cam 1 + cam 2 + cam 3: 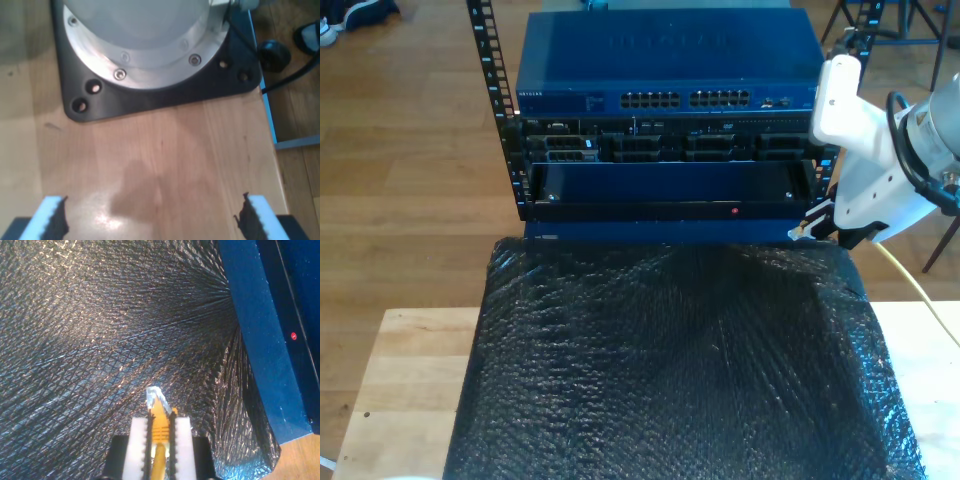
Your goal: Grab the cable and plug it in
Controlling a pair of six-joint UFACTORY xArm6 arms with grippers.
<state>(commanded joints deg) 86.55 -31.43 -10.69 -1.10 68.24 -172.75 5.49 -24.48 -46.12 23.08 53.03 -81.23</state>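
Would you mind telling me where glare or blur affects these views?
First wrist view: soft focus, a bright glare patch on the table. Second wrist view: the black sheet glints, the plug is washed out. Exterior view: the sheet shines faintly.

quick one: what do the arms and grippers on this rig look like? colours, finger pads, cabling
My first gripper has white fingers with black serrated pads on a dark body. My second gripper has the same white fingers with toothed inner faces on a black body. In the exterior view, the arm is glossy white with black cables looped along it.
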